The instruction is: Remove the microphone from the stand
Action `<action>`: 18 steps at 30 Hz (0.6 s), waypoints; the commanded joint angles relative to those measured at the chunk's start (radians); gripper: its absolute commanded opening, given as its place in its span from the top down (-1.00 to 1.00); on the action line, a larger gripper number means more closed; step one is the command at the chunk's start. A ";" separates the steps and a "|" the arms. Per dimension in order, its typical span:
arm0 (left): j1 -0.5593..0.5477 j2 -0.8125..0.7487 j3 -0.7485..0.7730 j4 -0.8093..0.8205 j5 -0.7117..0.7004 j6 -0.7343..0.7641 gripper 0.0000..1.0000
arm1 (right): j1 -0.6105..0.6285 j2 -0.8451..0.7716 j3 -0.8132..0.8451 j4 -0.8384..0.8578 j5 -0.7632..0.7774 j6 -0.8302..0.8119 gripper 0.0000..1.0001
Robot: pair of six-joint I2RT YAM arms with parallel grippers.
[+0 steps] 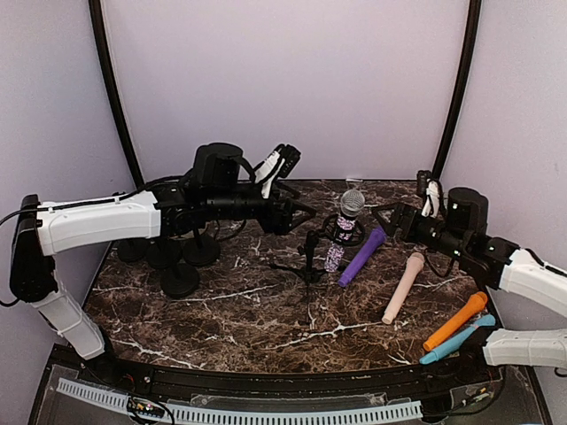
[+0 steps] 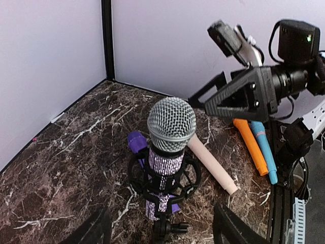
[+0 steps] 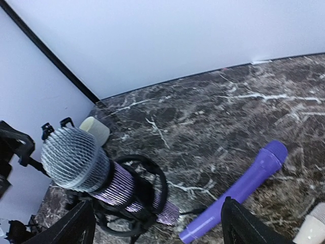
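black stand (image 2: 135,173) half hidden behind microphone (image 2: 171,124); left claw (image 2: 162,229), right claw (image 3: 162,226) seemingly released.

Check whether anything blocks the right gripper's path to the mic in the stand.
Nothing visible does. The right gripper faces the microphone across open air; the purple microphone lies flat on the table, lower than that path.

We see the microphone's (image 2: 167,147) grille as silvery woven metal mesh, and its body as rough with lilac glitter. The stand (image 1: 310,257) looks matt black; whether it is metal or plastic we cannot tell. The table (image 1: 239,310) has a polished, dark marble look with white veins. The purple microphone (image 1: 361,257) on the right is smooth, faintly shiny plastic.
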 commanded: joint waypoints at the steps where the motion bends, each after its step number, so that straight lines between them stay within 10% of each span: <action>1: -0.016 -0.018 -0.036 -0.020 0.016 0.053 -0.41 | 0.027 0.057 0.116 0.075 -0.152 -0.062 -0.84; 18: -0.047 0.112 -0.034 -0.036 -0.016 0.089 -0.83 | 0.180 0.285 0.375 -0.122 0.093 -0.119 -0.97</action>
